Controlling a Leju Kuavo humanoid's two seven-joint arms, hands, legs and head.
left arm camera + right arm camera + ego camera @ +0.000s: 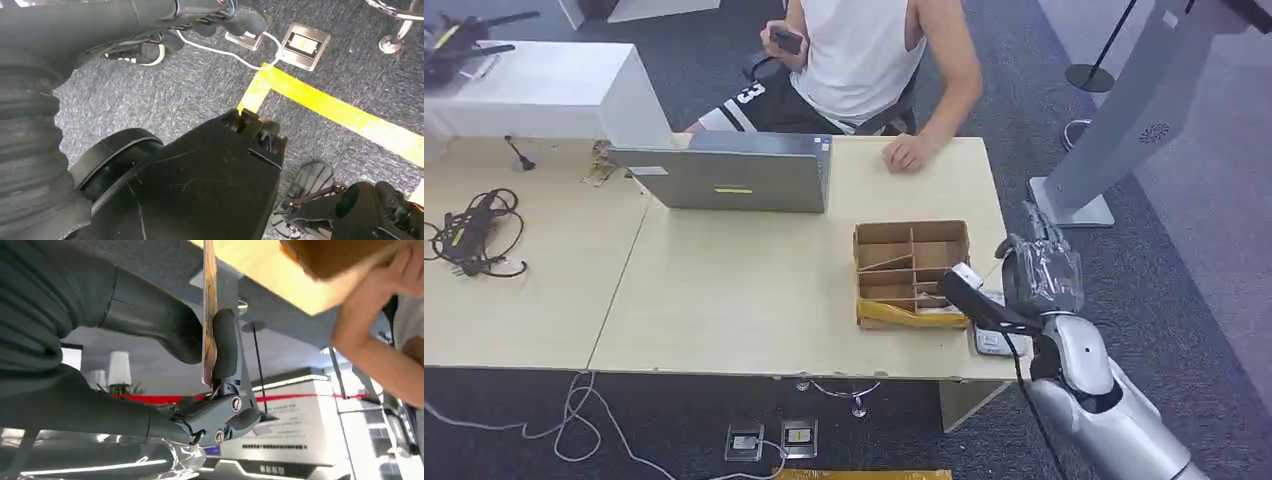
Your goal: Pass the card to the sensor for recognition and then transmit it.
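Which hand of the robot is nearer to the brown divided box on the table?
The right hand: it holds a card just beside the divided box, at the table's right end. The left hand hangs low, over the carpet floor.

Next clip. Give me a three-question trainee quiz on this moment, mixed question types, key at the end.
1. True or false: the right hand pinches a card between its thumb and a finger.
2. Which lies closest to the right hand on the table? A) the laptop B) the divided cardboard box C) the bundle of black cables
3. Fill in: the person's hand rests on the table's far ____.

Key: 1 true, the right wrist view shows the card edge-on between thumb and finger. 2 B. 3 edge.
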